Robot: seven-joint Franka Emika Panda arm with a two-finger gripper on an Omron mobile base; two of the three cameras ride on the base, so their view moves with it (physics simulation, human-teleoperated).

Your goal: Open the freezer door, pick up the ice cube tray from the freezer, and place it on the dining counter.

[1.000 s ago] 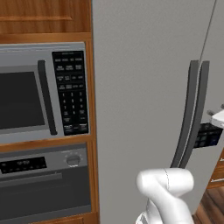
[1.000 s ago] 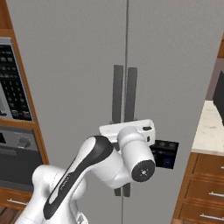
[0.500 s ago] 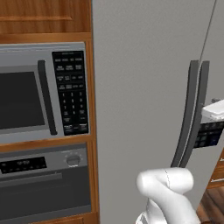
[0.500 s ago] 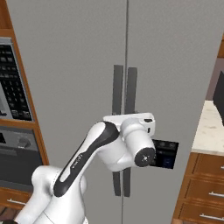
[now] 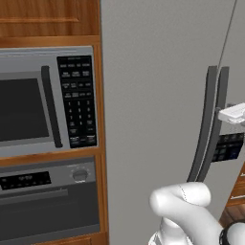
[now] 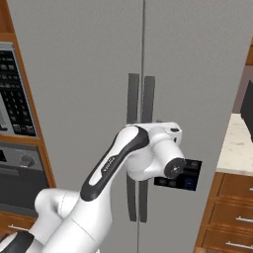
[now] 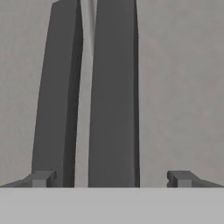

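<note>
Nothing here can actually be read. The microwave's dark keypad (image 5: pixel 76 100) carries rows of small pale marks that look like button legends and digits, but they are too blurred to make out. The oven's control strip (image 5: pixel 26 180) below it shows a faint row of pale greyish marks, equally illegible. The dark control panel (image 6: pixel 180 175) on the right freezer door has a few bluish patches, with no legible characters.
</note>
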